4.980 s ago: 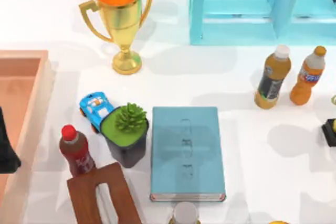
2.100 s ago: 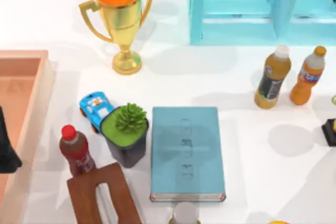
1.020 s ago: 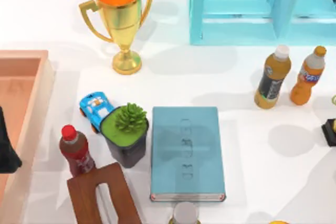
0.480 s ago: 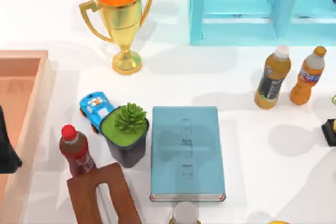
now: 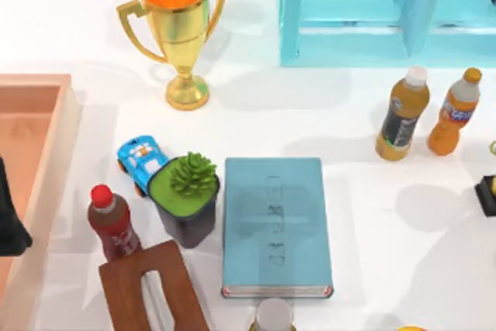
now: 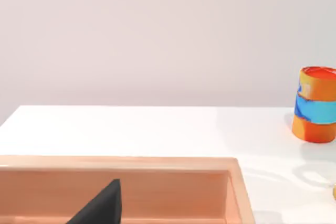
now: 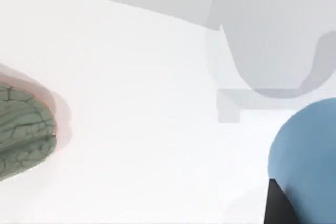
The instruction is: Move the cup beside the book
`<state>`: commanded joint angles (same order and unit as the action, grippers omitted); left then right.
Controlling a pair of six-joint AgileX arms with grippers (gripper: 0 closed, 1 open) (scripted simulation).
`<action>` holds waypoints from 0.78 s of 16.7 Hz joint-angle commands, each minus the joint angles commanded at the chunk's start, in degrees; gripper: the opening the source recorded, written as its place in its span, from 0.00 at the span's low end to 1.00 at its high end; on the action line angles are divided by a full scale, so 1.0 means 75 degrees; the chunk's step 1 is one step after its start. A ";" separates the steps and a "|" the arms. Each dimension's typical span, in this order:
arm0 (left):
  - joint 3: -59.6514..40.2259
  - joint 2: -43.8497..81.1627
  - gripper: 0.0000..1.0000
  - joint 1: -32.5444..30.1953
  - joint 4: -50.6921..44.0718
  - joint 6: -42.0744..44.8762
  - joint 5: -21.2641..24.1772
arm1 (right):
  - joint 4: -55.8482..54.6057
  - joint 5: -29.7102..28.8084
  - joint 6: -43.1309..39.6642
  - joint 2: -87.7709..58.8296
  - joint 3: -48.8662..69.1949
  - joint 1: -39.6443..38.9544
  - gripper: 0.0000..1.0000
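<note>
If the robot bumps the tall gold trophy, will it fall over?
Probably, yes. The tall gold two-handled trophy carries a wide bowl on a thin stem over a small round foot, so it looks top-heavy and apt to tip. Its shiny surface may be slippery to grip. Once down, that round bowl could roll across the white table.

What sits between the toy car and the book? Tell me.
The potted plant sits between the toy car and the book, against the book's left edge, seen in the top view.

Flat teal-blue book [image 5: 273, 226] mid-table, white page edges; light-blue cup [image 7: 307, 156] on the white tabletop.
</note>
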<state>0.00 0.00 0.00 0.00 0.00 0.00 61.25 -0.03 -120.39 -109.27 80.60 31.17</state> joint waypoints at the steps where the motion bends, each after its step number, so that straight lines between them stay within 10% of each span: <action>1: 0.0000 0.0000 1.00 0.0000 0.0000 0.0000 0.0000 | 0.0036 0.0000 0.0003 0.0015 0.0023 0.0001 0.00; 8: 0.0000 0.0000 1.00 0.0000 0.0000 0.0000 0.0000 | 0.0036 -0.0080 0.0451 0.0148 0.0220 -0.0291 0.00; 13: 0.0000 0.0000 1.00 0.0000 0.0000 0.0000 0.0000 | 0.0301 -0.0304 0.2806 0.0664 0.1002 -0.1633 0.00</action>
<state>0.00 0.00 0.00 0.00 0.00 0.00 63.51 -2.31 -99.34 -104.29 88.11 18.93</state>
